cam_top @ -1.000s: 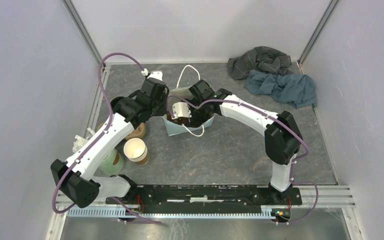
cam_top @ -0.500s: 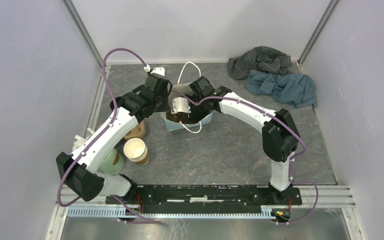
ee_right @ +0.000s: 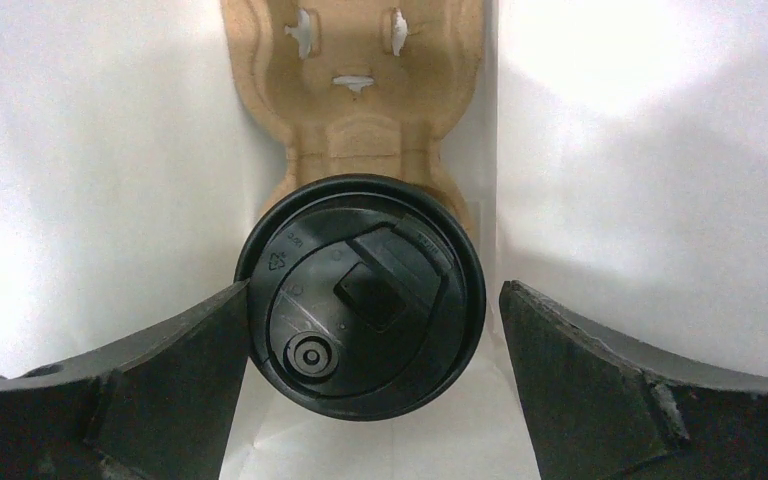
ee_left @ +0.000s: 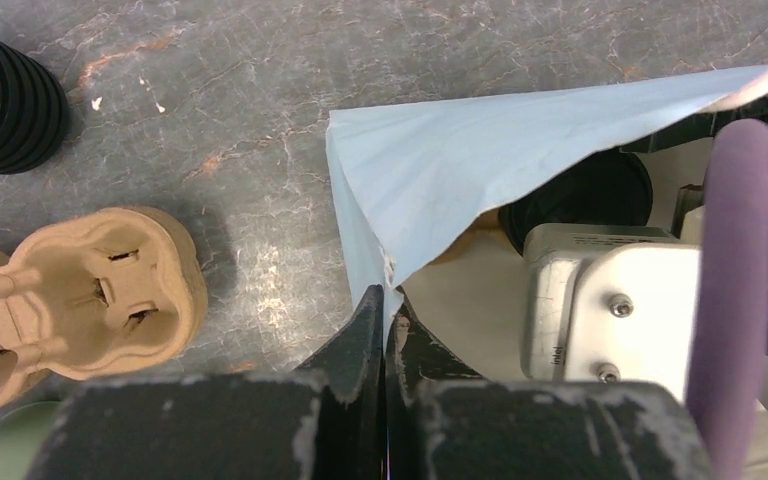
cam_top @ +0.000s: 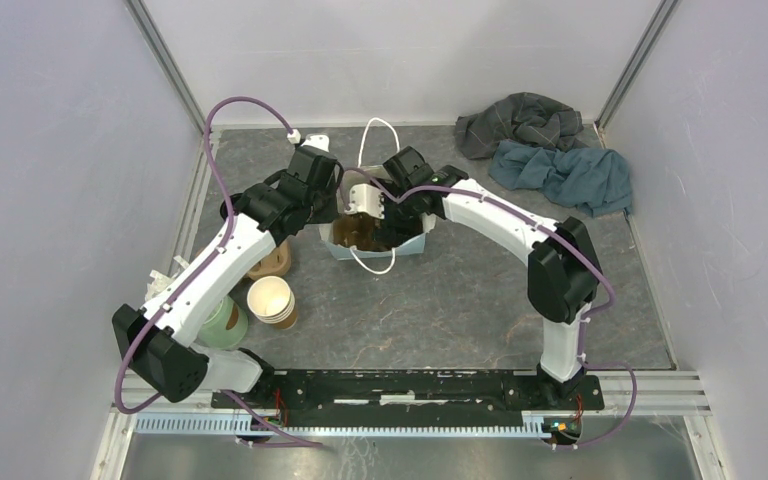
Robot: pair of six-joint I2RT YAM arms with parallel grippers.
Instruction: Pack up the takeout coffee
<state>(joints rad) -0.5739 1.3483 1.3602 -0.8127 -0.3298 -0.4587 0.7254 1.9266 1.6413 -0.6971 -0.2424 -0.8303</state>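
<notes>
The takeout coffee shows as a round black lid (ee_right: 360, 300) inside a pale blue paper bag (cam_top: 412, 243), seated in a brown cardboard carrier (ee_right: 355, 90). My right gripper (ee_right: 375, 290) is open astride the lid; its left finger (ee_right: 160, 370) touches the rim and the right finger stands apart. In the top view the right gripper (cam_top: 382, 230) reaches down into the bag. My left gripper (ee_left: 385, 300) is shut on the bag's torn edge (ee_left: 460, 160) and holds the mouth open; in the top view the left gripper (cam_top: 332, 214) is at the bag's left side. The lid also peeks out in the left wrist view (ee_left: 580, 190).
A stack of lidless brown cups (cam_top: 272, 300), a pale green cup (cam_top: 222, 325) and spare cardboard carriers (cam_top: 270, 262) stand left of the bag. A stack of black lids (ee_left: 5, 100) is near the carriers. Crumpled cloths (cam_top: 550, 150) lie at the back right.
Both wrists have shifted toward the back of the table, and the bag with them. The left gripper keeps its hold on the bag's edge, and the bag's mouth now gapes wider.
</notes>
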